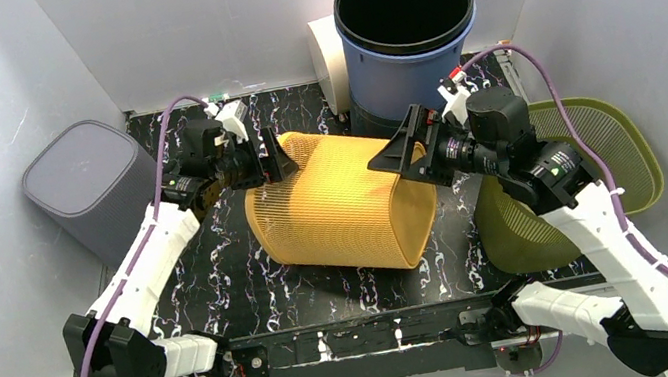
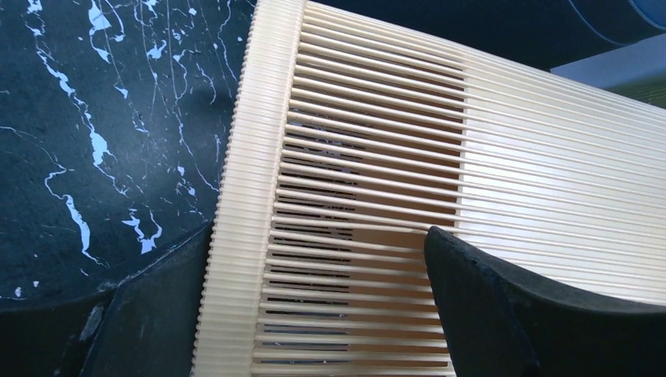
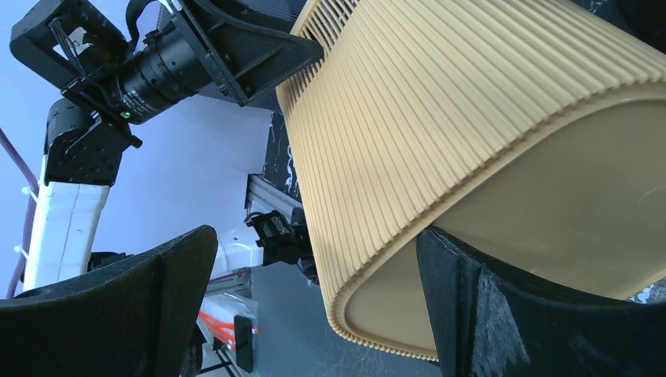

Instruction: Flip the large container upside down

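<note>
The large yellow ribbed container (image 1: 342,202) lies on its side mid-table, open rim to the left and closed base to the right. My left gripper (image 1: 276,157) is open at the upper rim. In the left wrist view its jaws (image 2: 318,236) stand wide apart across the slotted wall (image 2: 471,157) just behind the rim. My right gripper (image 1: 400,153) is open at the container's upper right. In the right wrist view (image 3: 314,236) one finger (image 3: 503,314) lies against the base edge of the container (image 3: 440,102) and the other stands free.
A tall blue bucket (image 1: 407,35) stands upright at the back, with a white object (image 1: 327,58) beside it. A grey bin (image 1: 91,181) sits at the left wall. A green mesh basket (image 1: 562,183) lies at the right under my right arm.
</note>
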